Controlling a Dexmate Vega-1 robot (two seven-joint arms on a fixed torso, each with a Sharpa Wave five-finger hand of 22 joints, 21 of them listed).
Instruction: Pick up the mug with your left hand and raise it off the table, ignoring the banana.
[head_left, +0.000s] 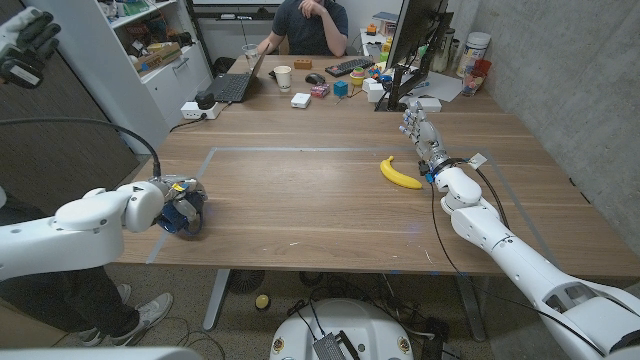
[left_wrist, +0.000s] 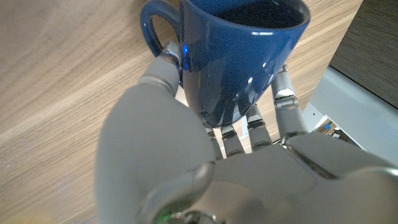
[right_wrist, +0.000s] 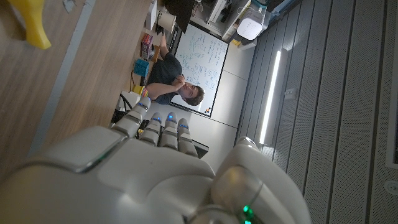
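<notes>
A dark blue mug with a loop handle is at the table's left front part, in the grip of my left hand. In the left wrist view the mug lies across the palm, with the fingers on one side of its wall and the thumb by the handle. I cannot tell whether it touches the wood. A yellow banana lies on the right part of the table. My right hand stands just behind it, fingers apart, holding nothing.
Tape lines mark a rectangle on the wooden table. A laptop, a paper cup, a keyboard and a monitor stand along the far edge. A person sits behind them.
</notes>
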